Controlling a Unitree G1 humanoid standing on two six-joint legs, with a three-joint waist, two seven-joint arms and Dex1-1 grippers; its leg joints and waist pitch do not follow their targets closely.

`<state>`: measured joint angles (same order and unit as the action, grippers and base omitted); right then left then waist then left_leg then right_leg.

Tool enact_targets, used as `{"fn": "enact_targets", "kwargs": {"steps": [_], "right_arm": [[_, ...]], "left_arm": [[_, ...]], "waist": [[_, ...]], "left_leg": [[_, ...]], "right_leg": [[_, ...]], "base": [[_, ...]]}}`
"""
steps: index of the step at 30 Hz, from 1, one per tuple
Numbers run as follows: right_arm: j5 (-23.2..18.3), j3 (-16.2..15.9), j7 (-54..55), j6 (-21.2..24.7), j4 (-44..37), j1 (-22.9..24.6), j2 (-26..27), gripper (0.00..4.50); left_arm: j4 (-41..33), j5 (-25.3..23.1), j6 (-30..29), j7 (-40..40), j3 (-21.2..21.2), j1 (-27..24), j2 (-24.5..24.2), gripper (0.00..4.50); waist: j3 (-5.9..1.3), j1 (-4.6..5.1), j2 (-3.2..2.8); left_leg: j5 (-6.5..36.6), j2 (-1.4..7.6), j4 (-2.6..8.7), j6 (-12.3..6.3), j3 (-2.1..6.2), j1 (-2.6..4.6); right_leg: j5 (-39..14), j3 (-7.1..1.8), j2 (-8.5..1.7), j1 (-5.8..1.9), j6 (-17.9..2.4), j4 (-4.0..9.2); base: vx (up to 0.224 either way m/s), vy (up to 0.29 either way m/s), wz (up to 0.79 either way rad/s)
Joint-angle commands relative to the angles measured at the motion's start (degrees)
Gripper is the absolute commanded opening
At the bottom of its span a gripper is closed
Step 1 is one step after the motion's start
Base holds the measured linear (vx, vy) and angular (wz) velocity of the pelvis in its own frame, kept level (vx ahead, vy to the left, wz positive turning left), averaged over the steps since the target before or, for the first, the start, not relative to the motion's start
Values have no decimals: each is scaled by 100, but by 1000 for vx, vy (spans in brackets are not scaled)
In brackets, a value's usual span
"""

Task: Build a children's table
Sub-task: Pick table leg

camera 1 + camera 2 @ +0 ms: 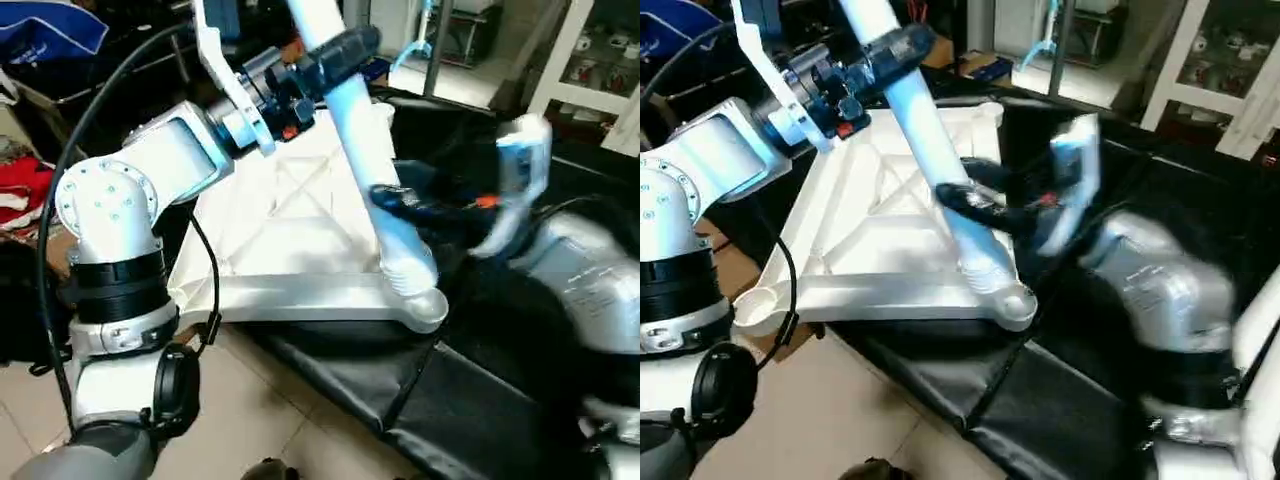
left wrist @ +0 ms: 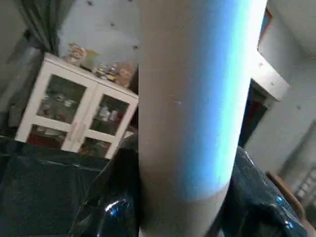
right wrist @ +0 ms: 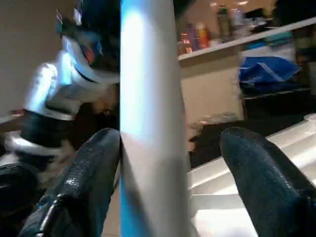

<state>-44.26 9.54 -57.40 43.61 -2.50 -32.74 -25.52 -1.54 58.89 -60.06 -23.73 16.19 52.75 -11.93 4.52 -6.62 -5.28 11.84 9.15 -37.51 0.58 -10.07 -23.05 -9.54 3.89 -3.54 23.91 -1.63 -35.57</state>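
The white tabletop [image 1: 290, 200] lies underside up, its X ribs showing, on a black-covered surface. One white leg [image 1: 365, 150] stands tilted, its lower end just off the near right corner socket [image 1: 425, 305]. My left gripper [image 1: 335, 55] is shut on the leg near its upper part, and the leg [image 2: 192, 98] looms close in the left wrist view. My right gripper [image 1: 395, 200] is low around the same leg [image 3: 153, 123] and stands open. One of its fingers [image 3: 94, 173] is against the tube and the other finger [image 3: 261, 168] is well apart from it.
A black sheet [image 1: 440, 400] covers the support and hangs toward the tiled floor [image 1: 270, 420]. The tabletop's near left socket [image 1: 755, 305] holds nothing. A white glass-door cabinet [image 1: 590, 60] stands at the back right. Red cloth [image 1: 20, 190] and a blue bag [image 1: 50, 25] lie at the left.
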Motion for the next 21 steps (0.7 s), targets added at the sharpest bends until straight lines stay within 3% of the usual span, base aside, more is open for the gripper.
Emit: {"fn": "enact_targets", "kwargs": {"steps": [1, 4, 10, 11, 17, 21], "right_arm": [[-146, 123, -267, 180, 101, -107, -163, 388], [-251, 74, -594, 386, 172, -153, -461, 408], [-4, -453, -1164, 352, 85, 37, -935, 427], [65, -556, -1218, 312, 60, 66, -972, 427], [78, -900, -1395, 396, -99, 15, -922, 427], [326, -1200, -1476, 213, 63, -107, -922, 427]], "left_arm": [[-134, 87, -99, -240, -104, 32, -136, 172], [-170, 84, -89, -363, -170, 11, -196, 172], [-231, 197, -68, -690, -266, 10, -240, 172], [-270, 226, -68, -791, -313, 16, -258, 172], [-379, 382, -181, -961, -377, 69, -261, 172], [-510, 504, -299, -1089, -505, 104, -222, 172]], "waist": [[-558, -18, 116], [-550, -27, 124], [-545, -30, 145], [-536, -27, 180], [-509, -6, 165], [-499, 1, 165]], "left_leg": [[63, 318, 371, -509, 159, 134], [87, 311, 369, -483, 164, 110], [134, 317, 359, -471, 167, 102], [134, 315, 360, -482, 163, 96], [165, 323, 366, -528, 170, 105], [187, 328, 374, -485, 171, 110]], "right_leg": [[-1273, -254, -444, -315, -1060, 378], [-1374, -252, -453, -336, -1032, 383], [-1557, -247, -463, -334, -1009, 398], [-1578, -252, -465, -334, -996, 403], [-1721, -250, -450, -303, -984, 409], [-1780, -254, -451, -293, -967, 413]], "base": [[0, 0, 0], [0, 0, 0], [0, 0, 0], [0, 0, 0], [0, 0, 0], [0, 0, 0]]}}
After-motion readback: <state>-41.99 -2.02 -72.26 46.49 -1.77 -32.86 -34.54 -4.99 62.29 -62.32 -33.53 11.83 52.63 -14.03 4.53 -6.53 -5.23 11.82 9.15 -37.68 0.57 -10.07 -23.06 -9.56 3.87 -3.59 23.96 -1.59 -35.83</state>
